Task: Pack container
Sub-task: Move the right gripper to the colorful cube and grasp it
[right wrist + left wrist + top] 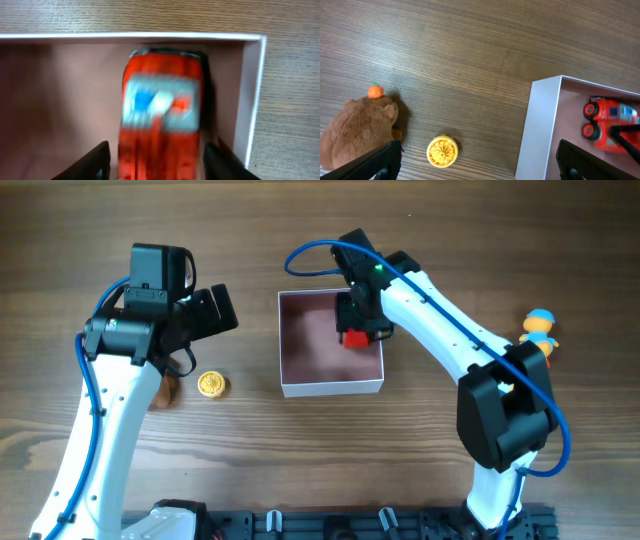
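Note:
The container is a square white box with a pink inside, at the table's middle. A red toy car lies inside it near the right wall. My right gripper hangs over the car. In the right wrist view its fingers stand apart on either side of the blurred car, with a gap on each side. My left gripper is open and empty, left of the container. In the left wrist view its fingers straddle a yellow round toy and the container's left wall.
A brown plush bear with an orange on its head lies partly under the left arm. The yellow round toy sits between the bear and the container. A small figure with a blue cap stands at the far right.

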